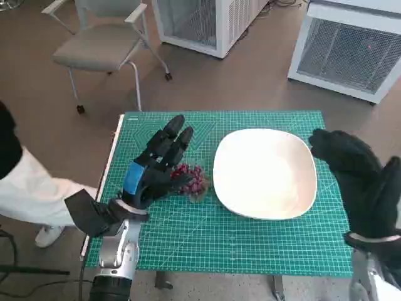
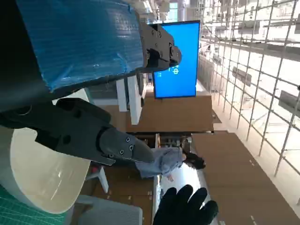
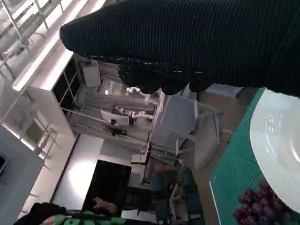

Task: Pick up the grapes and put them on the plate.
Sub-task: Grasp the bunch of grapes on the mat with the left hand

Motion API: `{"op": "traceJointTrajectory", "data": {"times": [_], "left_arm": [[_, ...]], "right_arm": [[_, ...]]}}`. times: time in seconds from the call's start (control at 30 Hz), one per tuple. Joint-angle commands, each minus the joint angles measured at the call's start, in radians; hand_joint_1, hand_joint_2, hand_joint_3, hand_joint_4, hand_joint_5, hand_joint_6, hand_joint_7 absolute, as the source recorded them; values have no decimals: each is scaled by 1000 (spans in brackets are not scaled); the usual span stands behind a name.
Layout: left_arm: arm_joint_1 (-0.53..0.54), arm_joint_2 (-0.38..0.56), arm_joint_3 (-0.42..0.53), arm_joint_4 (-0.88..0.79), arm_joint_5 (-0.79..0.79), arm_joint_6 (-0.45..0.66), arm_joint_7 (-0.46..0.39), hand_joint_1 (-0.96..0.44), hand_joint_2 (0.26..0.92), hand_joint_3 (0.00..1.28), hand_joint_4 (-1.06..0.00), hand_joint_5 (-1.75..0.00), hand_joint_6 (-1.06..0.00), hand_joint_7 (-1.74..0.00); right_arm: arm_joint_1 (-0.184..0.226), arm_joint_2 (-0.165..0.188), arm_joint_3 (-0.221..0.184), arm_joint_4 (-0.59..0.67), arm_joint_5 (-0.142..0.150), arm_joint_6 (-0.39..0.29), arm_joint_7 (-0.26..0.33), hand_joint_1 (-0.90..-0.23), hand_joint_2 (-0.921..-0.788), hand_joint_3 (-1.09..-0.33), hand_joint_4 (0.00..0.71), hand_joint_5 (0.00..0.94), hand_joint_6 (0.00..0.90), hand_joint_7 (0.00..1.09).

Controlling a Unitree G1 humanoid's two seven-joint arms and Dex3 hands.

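A brown floor (image 1: 250, 75) surrounds the desk (image 1: 94, 207), whose top carries a green cutting mat (image 1: 250, 244) printed with a grid. Beyond the desk's far edge stands a grey chair (image 1: 100, 44) on castors. Two white cabinets with mesh fronts sit at the back, one (image 1: 207, 22) near the middle, another (image 1: 351, 50) at the far right. A person in white (image 1: 31, 188) sits at the left edge. The left wrist view shows a bright blue screen (image 2: 178, 61) and a gridded white wall (image 2: 253, 70).
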Motion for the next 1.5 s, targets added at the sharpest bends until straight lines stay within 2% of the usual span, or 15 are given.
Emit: {"op": "traceJointTrajectory", "data": {"times": [0.03, 0.23, 0.53, 1.07, 1.5], "left_arm": [[12, 5, 0, -6, 8, -17, 4, -360, 921, 19, -185, -5, -296, -3], [17, 2, -4, -15, 12, -17, 10, -363, 921, 19, -188, -5, -298, -3], [21, 3, -5, -23, 12, -15, 13, -372, 921, 19, -193, -6, -299, -3], [24, 1, -6, -34, 6, -8, 12, -371, 921, 20, -197, -4, -301, -2], [27, 10, -5, -40, 4, -2, 5, -370, 921, 21, -198, -3, -301, -2]], "right_arm": [[-14, 5, 14, 36, -22, -3, 1, -547, -921, -578, 404, 148, 147, 831], [-39, 4, 26, 65, -27, -3, 8, -542, -921, -585, 401, 148, 137, 828], [-60, 4, 38, 85, -6, 4, 29, -536, -921, -593, 396, 150, 130, 832], [-72, 4, 43, 102, -15, -5, 38, -541, -921, -597, 378, 148, 109, 847], [-67, 6, 45, 97, -23, -9, 33, -551, -921, -595, 375, 150, 106, 856]]}}
